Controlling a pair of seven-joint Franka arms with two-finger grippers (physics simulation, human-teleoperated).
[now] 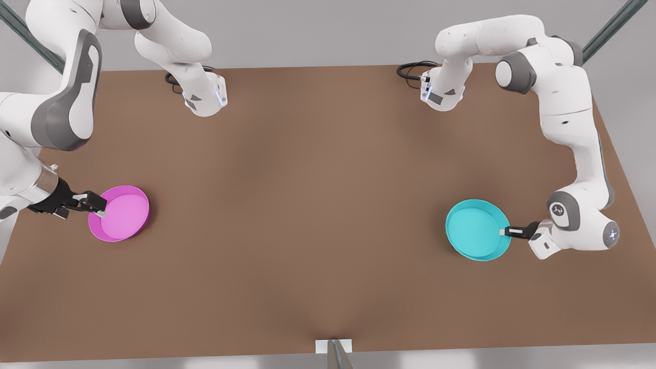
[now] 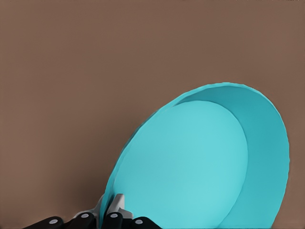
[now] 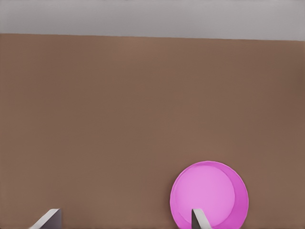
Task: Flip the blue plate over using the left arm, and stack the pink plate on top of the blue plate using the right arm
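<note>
plain brown tabletop (image 1: 318, 215) under flat light, grey wall behind, a small white bracket (image 1: 333, 346) at its near edge. left end effector (image 1: 505, 231) on the front view's right, pinched onto the rim of the blue plate (image 1: 476, 229), apparently tilted up. right end effector (image 1: 101, 205) on the front view's left, spread wide across the rim of the pink plate (image 1: 120, 213), lying flat, well apart

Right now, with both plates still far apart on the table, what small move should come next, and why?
Probably the left end effector should lift and roll the blue plate over. Its fingers are pinched on the plate's rim, and in the left wrist view the plate looks tilted with its hollow side still showing. The right end effector sits open at the pink plate's rim and can wait.
</note>
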